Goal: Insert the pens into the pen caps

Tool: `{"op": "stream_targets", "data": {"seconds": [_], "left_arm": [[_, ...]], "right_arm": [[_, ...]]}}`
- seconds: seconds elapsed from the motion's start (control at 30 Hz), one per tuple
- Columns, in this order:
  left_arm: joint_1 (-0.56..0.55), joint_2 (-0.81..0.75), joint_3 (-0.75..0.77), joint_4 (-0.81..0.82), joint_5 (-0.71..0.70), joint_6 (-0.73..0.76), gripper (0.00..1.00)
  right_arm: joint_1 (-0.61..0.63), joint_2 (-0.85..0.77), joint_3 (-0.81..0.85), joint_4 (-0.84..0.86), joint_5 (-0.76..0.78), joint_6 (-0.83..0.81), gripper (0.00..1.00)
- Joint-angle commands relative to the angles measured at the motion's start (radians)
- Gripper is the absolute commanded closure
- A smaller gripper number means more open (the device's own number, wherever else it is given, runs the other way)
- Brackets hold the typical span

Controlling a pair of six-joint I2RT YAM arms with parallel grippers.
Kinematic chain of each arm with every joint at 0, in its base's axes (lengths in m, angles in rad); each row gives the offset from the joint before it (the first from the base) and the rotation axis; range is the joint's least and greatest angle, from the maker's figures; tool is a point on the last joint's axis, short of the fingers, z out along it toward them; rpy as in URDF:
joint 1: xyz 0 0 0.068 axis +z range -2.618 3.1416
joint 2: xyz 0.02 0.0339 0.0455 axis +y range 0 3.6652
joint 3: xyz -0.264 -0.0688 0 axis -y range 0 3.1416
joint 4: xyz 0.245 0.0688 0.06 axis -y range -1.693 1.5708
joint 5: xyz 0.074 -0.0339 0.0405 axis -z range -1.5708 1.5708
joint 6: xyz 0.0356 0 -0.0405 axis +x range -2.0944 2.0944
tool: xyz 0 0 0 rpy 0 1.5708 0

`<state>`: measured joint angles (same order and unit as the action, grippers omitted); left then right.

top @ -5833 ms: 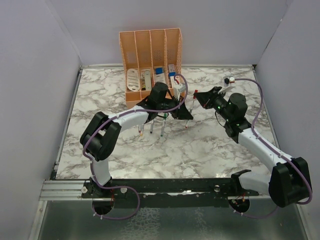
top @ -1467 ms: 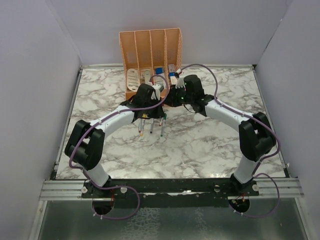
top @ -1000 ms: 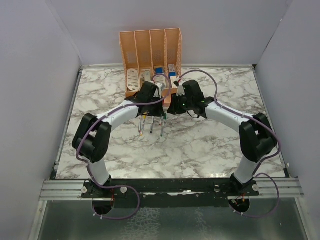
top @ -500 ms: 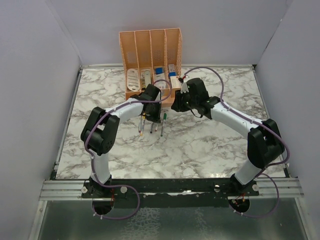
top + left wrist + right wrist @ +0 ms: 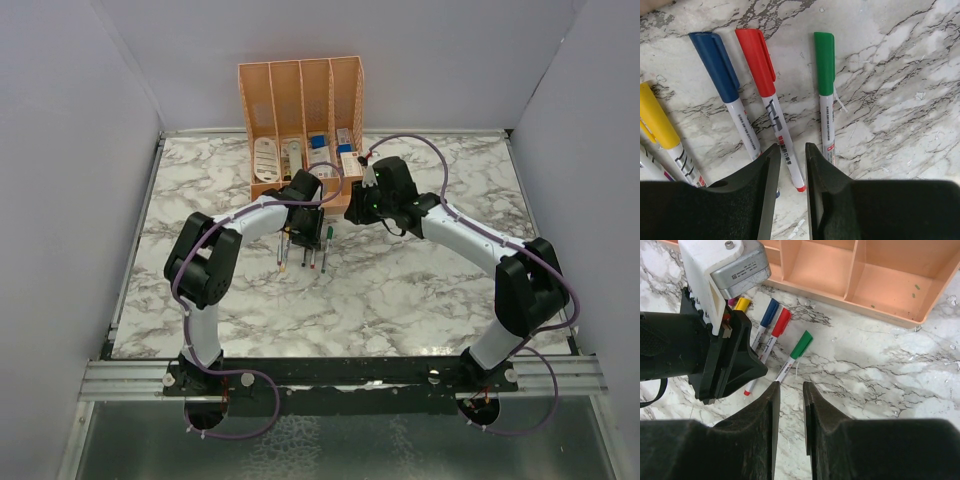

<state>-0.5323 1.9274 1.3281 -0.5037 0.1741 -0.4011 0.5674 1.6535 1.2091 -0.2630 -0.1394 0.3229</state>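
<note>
Several pens lie side by side on the marble, each wearing its cap: blue (image 5: 720,67), red (image 5: 756,60), green (image 5: 824,60) and yellow (image 5: 657,117). My left gripper (image 5: 791,147) hovers low over the red pen's white barrel (image 5: 782,142); its jaws stand slightly apart and the pen rests on the table beneath them. My right gripper (image 5: 791,385) is open and empty, just right of the green pen (image 5: 799,347) and apart from it. In the top view the left gripper (image 5: 305,225) and right gripper (image 5: 358,210) are close together.
The orange organiser (image 5: 300,100) stands right behind the pens, its front lip (image 5: 850,305) close to both grippers. It holds white and blue stationery. The left gripper's camera housing (image 5: 722,262) fills the right wrist view's left side.
My left gripper came down to the table and its jaws parted, leaving the capped red pen lying with the others. My right gripper moved to the left and came lower.
</note>
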Motion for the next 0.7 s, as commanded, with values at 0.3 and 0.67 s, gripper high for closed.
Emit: {"op": "stream_targets", "data": {"seconds": [0.3,0.67], "left_arm": [[-0.001,-0.079,0.067,0.010,0.029,-0.009,0.70],[0.060,-0.300,0.079,0.027,-0.094,0.022,0.60]], "right_arm": [[-0.002,-0.050,0.028,0.006,0.078,-0.008,0.75],[-0.112,-0.109,-0.019,0.064,0.167,-0.010,0.62]]}}
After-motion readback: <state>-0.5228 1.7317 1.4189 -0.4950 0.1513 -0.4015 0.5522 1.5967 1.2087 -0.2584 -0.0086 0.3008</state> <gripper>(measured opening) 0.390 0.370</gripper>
